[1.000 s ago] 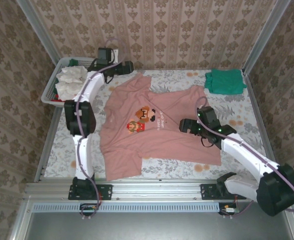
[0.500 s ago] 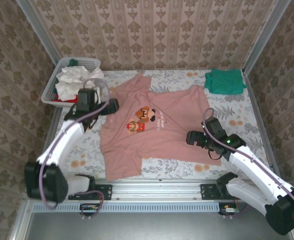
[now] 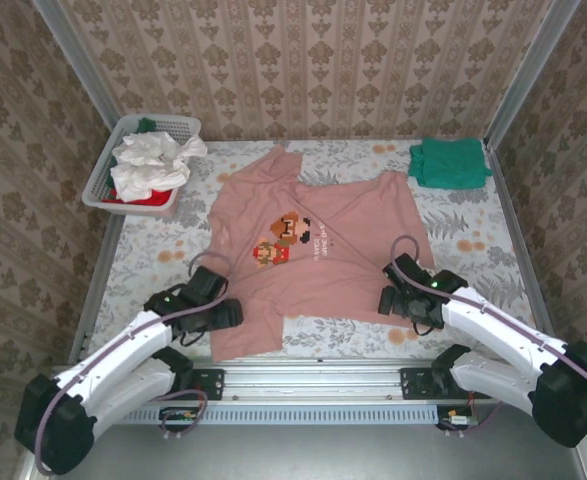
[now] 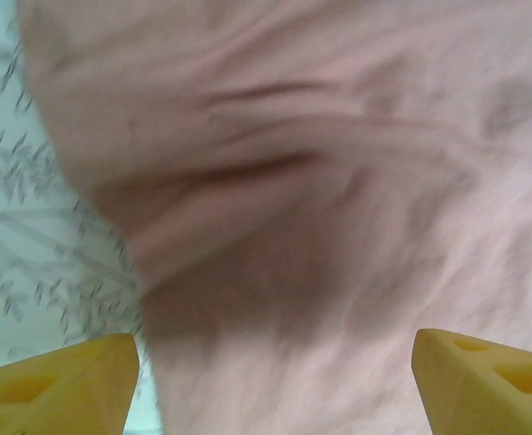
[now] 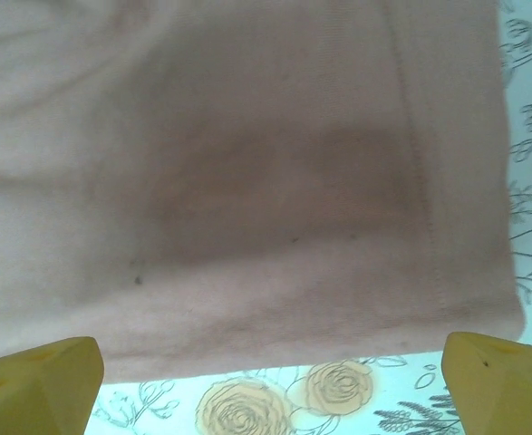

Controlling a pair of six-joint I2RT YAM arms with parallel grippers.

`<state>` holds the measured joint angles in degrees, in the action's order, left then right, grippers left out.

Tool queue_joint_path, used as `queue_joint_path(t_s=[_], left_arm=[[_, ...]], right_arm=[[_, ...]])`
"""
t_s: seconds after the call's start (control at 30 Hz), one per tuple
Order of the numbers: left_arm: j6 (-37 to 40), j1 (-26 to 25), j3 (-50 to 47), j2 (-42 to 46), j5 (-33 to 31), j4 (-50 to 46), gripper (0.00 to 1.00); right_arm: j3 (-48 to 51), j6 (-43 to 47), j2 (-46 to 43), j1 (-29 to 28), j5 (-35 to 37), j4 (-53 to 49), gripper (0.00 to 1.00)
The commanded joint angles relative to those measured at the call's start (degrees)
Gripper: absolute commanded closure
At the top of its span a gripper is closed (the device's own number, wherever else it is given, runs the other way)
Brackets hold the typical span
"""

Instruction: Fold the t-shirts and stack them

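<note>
While my left gripper [image 3: 228, 313] hangs low over the near left corner of the dusty-pink t-shirt [image 3: 313, 250], my right gripper [image 3: 388, 300] sits low at the shirt's near right corner, and both are spread wide with nothing pinched between the jaws. The shirt lies opened out, chest up, in the middle of the flowered tablecloth [image 3: 153, 250], its pixel figures [image 3: 283, 240] facing upward and its collar toward the left.

Through my left wrist camera, my left gripper [image 4: 270, 349] straddles the shirt's left edge. One of its yellow fingers [image 4: 57, 381] is over the bare tablecloth [image 4: 30, 227] and the other is over rumpled pink cloth [image 4: 338, 181] (this picture is blurred, so I cannot tell whether either tip touches).

Through my right wrist camera, my right gripper [image 5: 270, 349] is spread just short of the shirt's near edge, with printed roses on the tablecloth [image 5: 284, 403] showing between the tips.

A folded teal-green t-shirt [image 3: 450, 162] lies at the far right corner, well apart from the pink one. At the far left stands the white basket [image 3: 158, 122], holding a crumpled white t-shirt [image 3: 148, 163] on top of a red one [image 3: 148, 197].
</note>
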<state>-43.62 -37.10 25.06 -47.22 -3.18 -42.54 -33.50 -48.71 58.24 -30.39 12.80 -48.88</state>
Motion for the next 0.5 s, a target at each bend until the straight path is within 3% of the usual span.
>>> queue_joint_path(t_s=[0.0,0.1,0.27,0.37,0.47], left_arm=[[-9.8,-4.3,0.6,2.6,-6.3,-6.2,0.2],[-14.3,-9.9,0.8,2.8,-8.1,-8.4,0.21],[-25.5,-20.4,-0.3,1.2,-11.2,-11.9,0.28],[-31.3,-26.9,-0.2,-0.1,-13.2,-13.3,0.2],[-32.9,-29.6,0.5,-4.0,-14.5,-13.9,0.2]], right_arm=[[0.2,-1.5,-1.0,3.2,3.6,-1.9,0.04],[1.4,0.0,-1.8,8.4,1.4,-0.6,0.12],[2.1,-2.3,0.6,9.5,2.6,0.0,0.16],[3.5,-4.0,2.1,9.3,0.8,1.9,0.16],[3.9,-4.5,1.2,9.0,1.5,1.8,0.18]])
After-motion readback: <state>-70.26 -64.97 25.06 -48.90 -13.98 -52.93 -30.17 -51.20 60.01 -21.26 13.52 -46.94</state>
